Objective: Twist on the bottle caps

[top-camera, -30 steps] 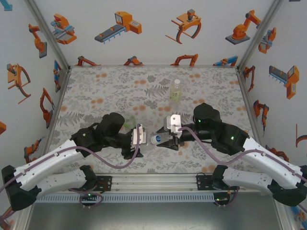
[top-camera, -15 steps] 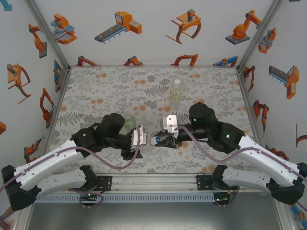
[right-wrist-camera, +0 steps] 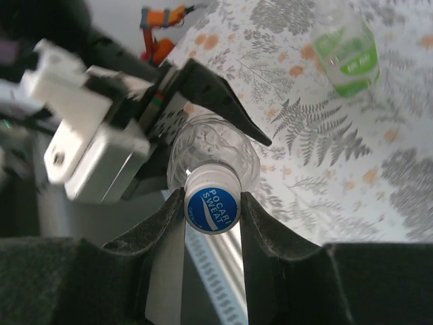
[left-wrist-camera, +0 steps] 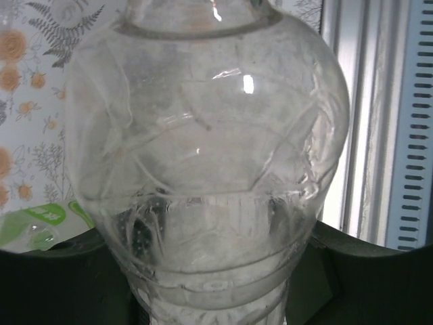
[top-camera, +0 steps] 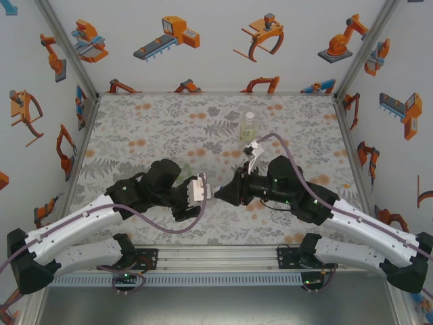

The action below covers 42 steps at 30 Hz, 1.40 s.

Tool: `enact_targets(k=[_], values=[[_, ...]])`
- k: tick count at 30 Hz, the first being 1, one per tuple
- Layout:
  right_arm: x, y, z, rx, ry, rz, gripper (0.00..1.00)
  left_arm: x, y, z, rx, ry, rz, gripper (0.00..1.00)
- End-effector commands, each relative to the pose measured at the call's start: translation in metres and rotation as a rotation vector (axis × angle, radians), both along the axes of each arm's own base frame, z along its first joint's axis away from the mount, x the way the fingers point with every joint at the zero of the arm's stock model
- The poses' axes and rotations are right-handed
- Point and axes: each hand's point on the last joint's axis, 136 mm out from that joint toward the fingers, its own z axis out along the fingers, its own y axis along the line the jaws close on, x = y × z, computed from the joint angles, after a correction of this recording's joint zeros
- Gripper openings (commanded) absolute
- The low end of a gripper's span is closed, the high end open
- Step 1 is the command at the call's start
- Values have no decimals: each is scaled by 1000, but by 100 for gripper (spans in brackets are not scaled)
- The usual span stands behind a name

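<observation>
A colourless bottle is held sideways above the mat, its body clamped in my left gripper, which is shut on it. On the bottle's neck sits a white bottle cap with a blue printed top. My right gripper is shut on that cap, one finger on each side. From above, the left gripper and the right gripper meet tip to tip near the mat's front middle. A pale yellow bottle stands upright at the back. A green-tinted bottle lies on the mat, partly behind my left arm.
The fern-and-flower mat covers the table, with walls on three sides. A metal rail with the arm bases runs along the near edge. Open mat lies at the back left and far right.
My right gripper has closed on the cap, moved a little toward the back and rolled its wrist, so its white camera mount swung toward the back. The left gripper keeps its hold and has barely moved.
</observation>
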Motion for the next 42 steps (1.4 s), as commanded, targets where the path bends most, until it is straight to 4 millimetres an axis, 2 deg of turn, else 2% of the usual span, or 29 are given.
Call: enact_targets(k=[1,2,5,8,9,11,12,14,17,19,21,24,31,35,39,42], values=[[28,-24,-32,102,404,-367,0,8,-12,23,-81,-79,-6,0],[28,-29,-42,103,486,-419,0,10,-12,22,-81,-83,0,0],[29,-21,-44,121,538,-424,0,11,-13,21,-82,-86,1,0],[31,-11,-33,88,470,-369,0,9,-14,20,-77,-74,-14,0],[31,-10,-28,68,419,-341,3,7,-15,19,-74,-67,-21,0],[28,-10,-18,38,321,-290,30,3,-14,18,-66,-53,-37,0],[27,-11,-10,27,258,-259,40,1,-13,18,-66,-47,-44,0],[23,-14,4,6,134,-204,51,-2,-13,18,-66,-40,-57,0],[14,-21,21,-23,-57,-119,60,-8,-12,21,-76,-24,-81,0],[-1,-18,35,-38,-206,4,74,-13,-11,22,-81,-9,-97,0],[-8,-20,42,-78,-318,68,73,-18,-10,22,-84,9,-115,0],[-32,-15,49,-112,-508,256,68,-24,-9,23,-83,32,-139,0],[-76,-6,46,-155,-800,635,66,-37,-8,23,-76,89,-187,0],[-72,-2,36,-212,-826,675,62,-39,-8,25,-84,98,-195,0],[-70,5,36,-195,-841,678,47,-40,-8,25,-84,98,-201,0],[-71,7,36,-185,-833,691,41,-40,-8,26,-85,95,-199,0]])
